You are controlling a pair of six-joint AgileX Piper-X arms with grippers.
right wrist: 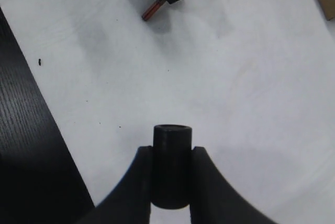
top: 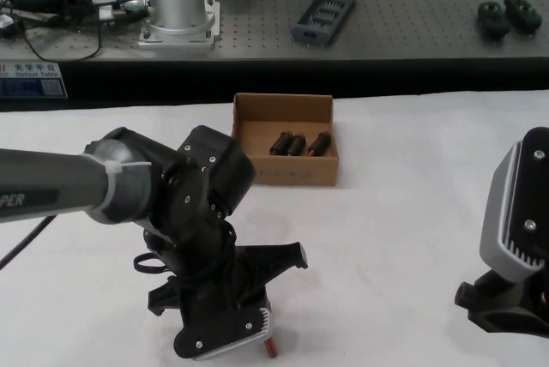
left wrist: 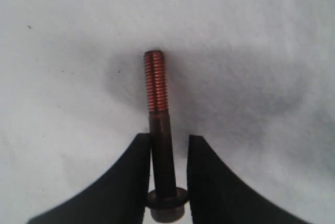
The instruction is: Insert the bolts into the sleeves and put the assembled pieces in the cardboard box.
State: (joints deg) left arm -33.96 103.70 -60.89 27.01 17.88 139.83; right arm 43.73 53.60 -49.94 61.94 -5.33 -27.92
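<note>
A: Any writing to be made out?

B: White lettering runs along the grey tube of the left arm (top: pixel 43 180), cut off at the picture's edge. A blue-and-white label (top: pixel 33 80) with small print sits on the front edge of the far bench.

A: And the left gripper?

B: The left gripper (left wrist: pixel 168 139) is clamped on a bolt (left wrist: pixel 158 109). The bolt's flanged head lies back behind the fingertips, toward the palm. The threaded end sticks out well past them, over the white cloth (left wrist: pixel 261 35).

A: How does the bolt look?

B: The shank is dark brown and smooth, and the threads are coppery red.

A: The right gripper?

B: The right gripper (right wrist: pixel 171 150) is closed around a sleeve (right wrist: pixel 172 166), a plain black cylinder. Its open bore faces out just beyond the fingertips. The bolt's red tip shows ahead of it, well apart.

A: Where is the cardboard box?

B: The cardboard box (top: pixel 296 174) stands beyond the left gripper, farther across the cloth. Three dark assembled pieces (top: pixel 297 144) lie side by side inside it.
</note>
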